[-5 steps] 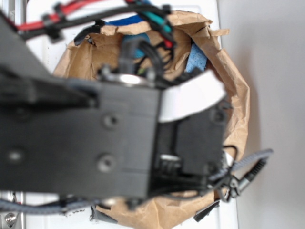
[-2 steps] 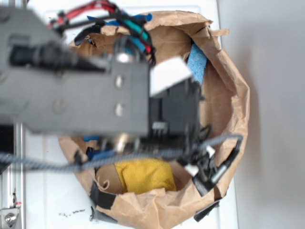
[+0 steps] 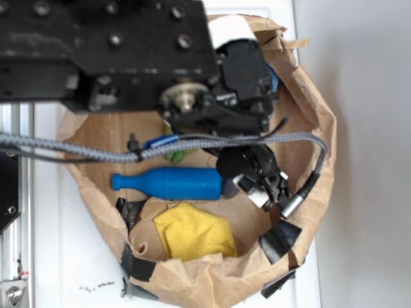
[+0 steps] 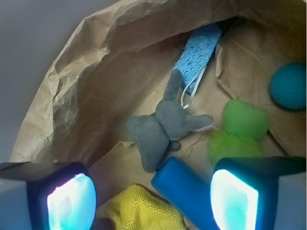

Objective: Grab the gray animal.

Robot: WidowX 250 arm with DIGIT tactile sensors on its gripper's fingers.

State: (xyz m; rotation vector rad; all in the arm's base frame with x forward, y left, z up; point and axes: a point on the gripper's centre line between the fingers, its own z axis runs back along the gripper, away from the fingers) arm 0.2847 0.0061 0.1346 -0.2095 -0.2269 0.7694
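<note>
A brown paper bag holds a blue bottle, yellow cloth and green plush.

WidowX arm, body appearance, exterior and wrist views

Arm link fills upper left of exterior frame: flat black plates, matte, scuffed; several round silver screw heads along the top edge; one silver shaft hub with a brass-toned ring at centre; black motor housing right of it, a white patch above; grey braided cable crosses from left edge to right and loops down to a metal plug; a blue tie on the cable near centre; gripper in the wrist view: two dark fingers at lower corners, inner pads glowing pale cyan.
</note>
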